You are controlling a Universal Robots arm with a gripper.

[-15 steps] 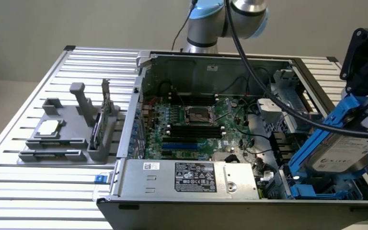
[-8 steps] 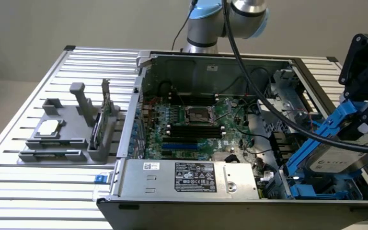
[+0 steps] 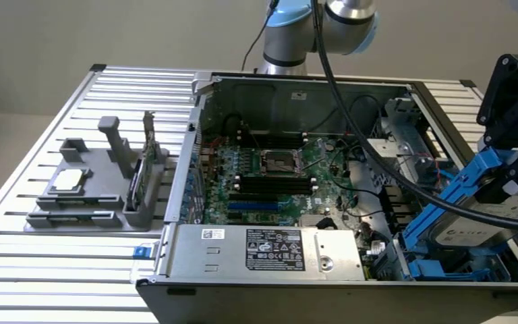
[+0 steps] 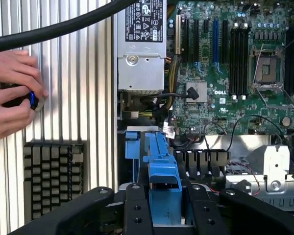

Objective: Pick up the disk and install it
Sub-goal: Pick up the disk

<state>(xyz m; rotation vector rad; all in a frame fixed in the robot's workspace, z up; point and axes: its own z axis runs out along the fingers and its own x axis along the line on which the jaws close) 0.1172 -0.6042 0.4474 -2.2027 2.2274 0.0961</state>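
Note:
The disk (image 3: 477, 228) is a silver drive with a white label in a blue plastic carrier (image 3: 457, 189). It hangs tilted over the drive bay (image 3: 448, 268) at the open computer case's corner, on the exterior view's right. My gripper (image 3: 514, 177) is shut on the disk's upper end. In the wrist view the blue carrier (image 4: 162, 176) sits between my two black fingers (image 4: 137, 210), pointing down toward the bay's metal cage (image 4: 264, 161).
The case holds a motherboard (image 3: 277, 175) and a grey power supply (image 3: 268, 248). A grey fixture (image 3: 88, 196) on the slatted table holds a processor chip (image 3: 70, 179) and a green card (image 3: 138, 177). A person's hands (image 4: 12, 93) and a keyboard (image 4: 51, 178) lie beside the case.

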